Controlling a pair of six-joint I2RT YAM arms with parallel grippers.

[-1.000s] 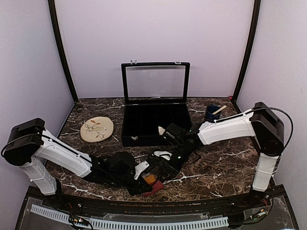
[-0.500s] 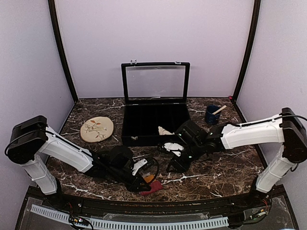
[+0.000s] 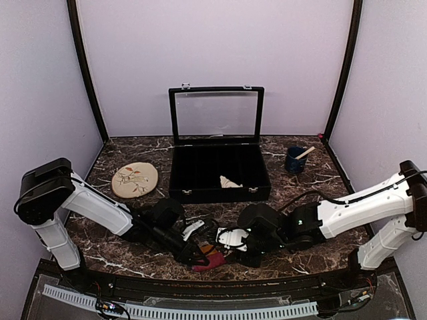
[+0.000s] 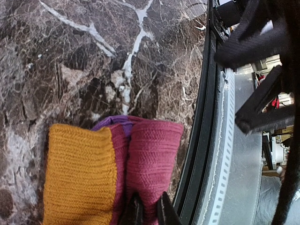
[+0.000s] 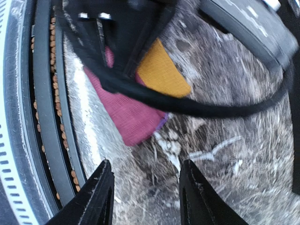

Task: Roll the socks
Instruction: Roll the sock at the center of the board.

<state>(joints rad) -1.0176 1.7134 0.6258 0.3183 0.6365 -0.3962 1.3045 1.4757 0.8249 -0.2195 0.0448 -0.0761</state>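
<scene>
The maroon sock [image 4: 150,154] lay folded at the lower centre of the overhead view, its orange end toward the left arm [image 3: 100,210], close to the black rim [image 4: 206,140] at the table's near edge. The left jaws were narrow, their fingertips [image 4: 134,212] pinched on the maroon fabric. The right jaws stood wide and held nothing, just to the right of the sock.

The pinch looked shallow, so a pull could have slipped the fabric free and let the fold spring open. With the sock so near the rim, a sideways push might have carried it off the table [image 3: 293,190]. Both arms crowded one spot, and a black cable [image 5: 197,110] crossed the right wrist view, so a clash or snag seemed possible.

The table was dark marble with white veins, between lilac walls [image 3: 213,47]. A small cream cloth [image 3: 229,181] sat in the open black box [image 3: 200,195] at centre, well apart from the maroon sock. A tan mat [image 3: 135,179] lay at left and a blue cup [image 3: 293,161] at upper right.
</scene>
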